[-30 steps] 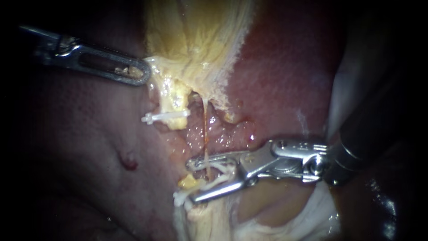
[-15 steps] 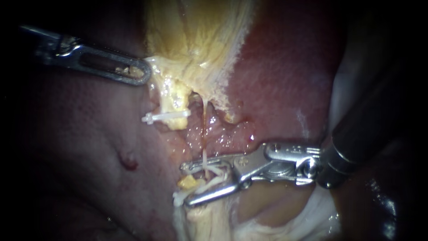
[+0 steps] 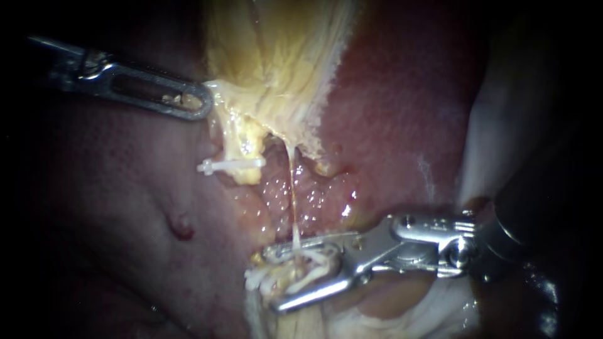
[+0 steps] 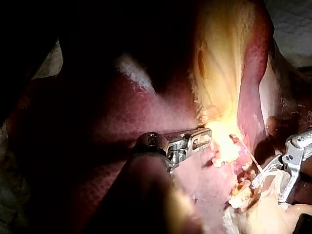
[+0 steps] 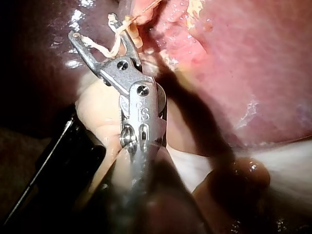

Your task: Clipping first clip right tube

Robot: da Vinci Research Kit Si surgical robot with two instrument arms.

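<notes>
Right now the right tube (image 3: 292, 201) is running as a thin, pale amber thread from under the gallbladder (image 3: 276, 56) down over wet pink tissue, and it is passing between the jaws of the right instrument (image 3: 270, 280). Those jaws are standing wide apart, with the loaded clip (image 3: 308, 260) sitting between them and touching both. The clip is straddling the tube and is not yet squeezed closed.

Trouble, as I judge it, is lying mostly in the tube's slenderness. It is looking taut, so any tug or twist from the jaws while they are closing could snap it. Pale frayed shreds are crowding around the jaws too, so the clip could be catching those and locking only partly over the tube.

Beside it, the left tube (image 3: 242, 141) is showing as a thicker, waxy yellow stump with a seated clip (image 3: 230, 165) lying across it like a small white bar. The left instrument (image 3: 200, 105), steel with a long slot, is pinching the edge of the gallbladder, whose fibrous cream-yellow wall is being drawn to a peak. The liver (image 3: 389, 125) is lying around everything, smooth, dark red and finely stippled.
</notes>
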